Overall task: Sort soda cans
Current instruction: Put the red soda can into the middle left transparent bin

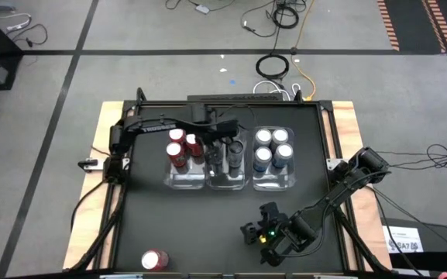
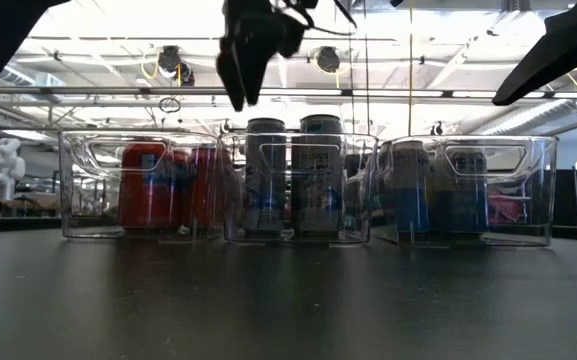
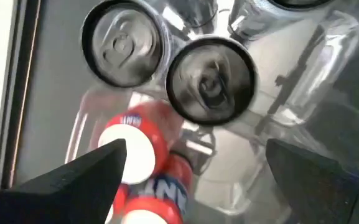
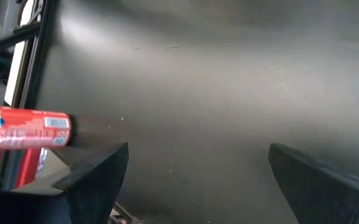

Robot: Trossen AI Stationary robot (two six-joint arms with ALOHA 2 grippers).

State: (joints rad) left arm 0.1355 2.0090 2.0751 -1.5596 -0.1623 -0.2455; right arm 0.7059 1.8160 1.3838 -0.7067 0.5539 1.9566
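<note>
Stray red can [image 1: 154, 260]: stands alone at the lower left of the high view, silver top up, so its long axis is vertical; well apart from the bins.
Left bin [image 1: 185, 180]: holds the red cans [image 1: 181, 147].
Left gripper [image 1: 225, 149]: hangs over the middle bin [image 1: 228, 183], above the dark cans [image 1: 234, 153]; its fingers are spread and empty (the wrist view shows them wide on either side of the can tops).
Right bin [image 1: 273, 182]: holds the silver-blue cans [image 1: 273, 147].
Right gripper [image 1: 256, 229]: low over the desk [image 1: 208, 225] at lower centre-right, fingers spread, holding nothing.
Key relation: the stray can lies to the left of the right gripper along the bottom of the frame; by my judgement that arm is the nearer one.
</note>
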